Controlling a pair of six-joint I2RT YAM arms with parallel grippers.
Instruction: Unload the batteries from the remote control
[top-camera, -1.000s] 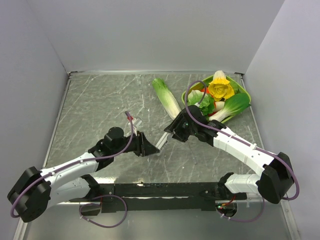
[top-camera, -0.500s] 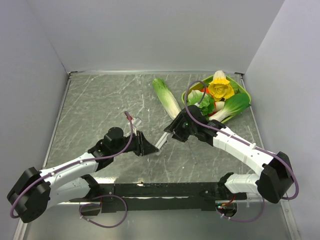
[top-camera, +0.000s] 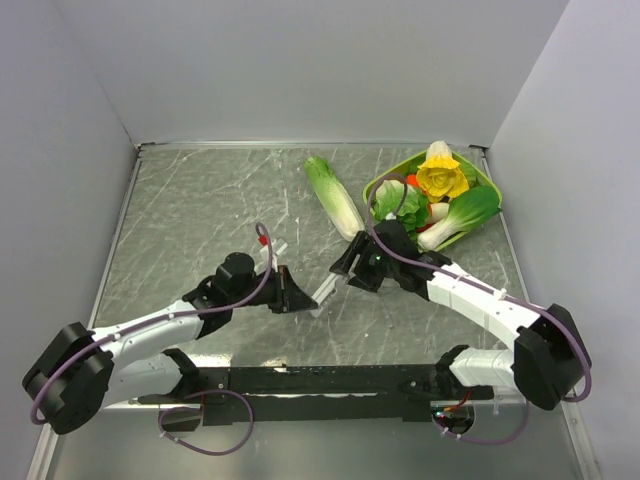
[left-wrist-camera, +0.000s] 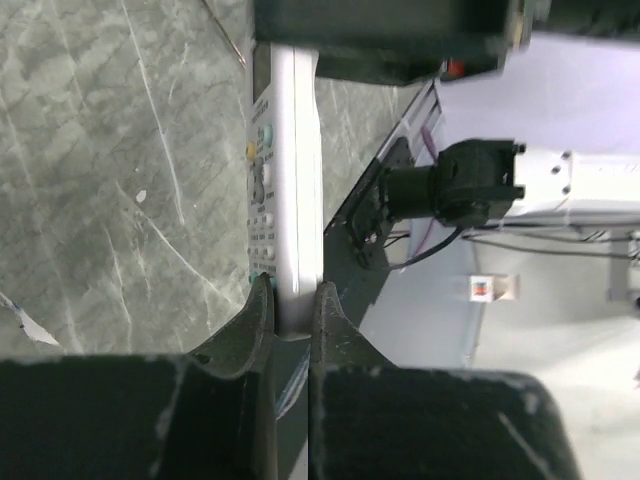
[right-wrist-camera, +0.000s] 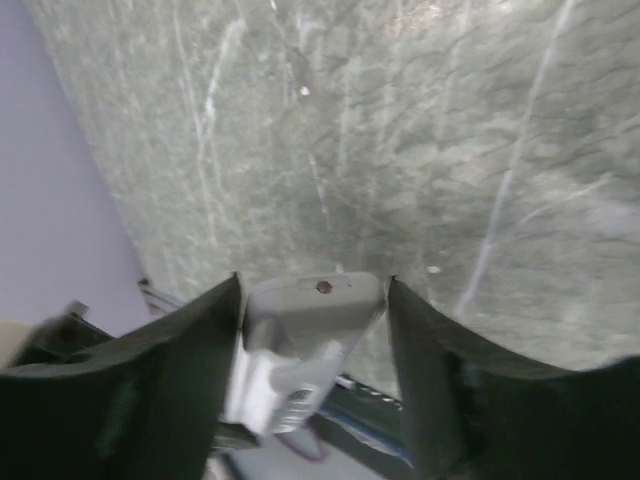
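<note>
The remote control (top-camera: 324, 291) is a slim white bar held well above the table between my two grippers. In the left wrist view the remote control (left-wrist-camera: 287, 180) runs away from the camera, its buttons facing left. My left gripper (left-wrist-camera: 292, 292) is shut on its near end, both fingers pressed against its sides. In the right wrist view the remote control's other end (right-wrist-camera: 315, 305) sits between the fingers of my right gripper (right-wrist-camera: 312, 288), which stands open, with a small gap at the right finger (right-wrist-camera: 415, 330). From above, the left gripper (top-camera: 298, 296) and right gripper (top-camera: 346, 273) face each other. The batteries are hidden.
A long pale-green cabbage (top-camera: 333, 197) lies behind the right gripper. A green bowl (top-camera: 488, 184) of toy vegetables stands at the back right. A small whitish camera is mounted on the left wrist. Grey walls enclose the marbled table (top-camera: 190, 210).
My left gripper has closed onto the remote's near end. The right gripper's jaws have widened slightly around the far end, and the right wrist has shifted a little.
</note>
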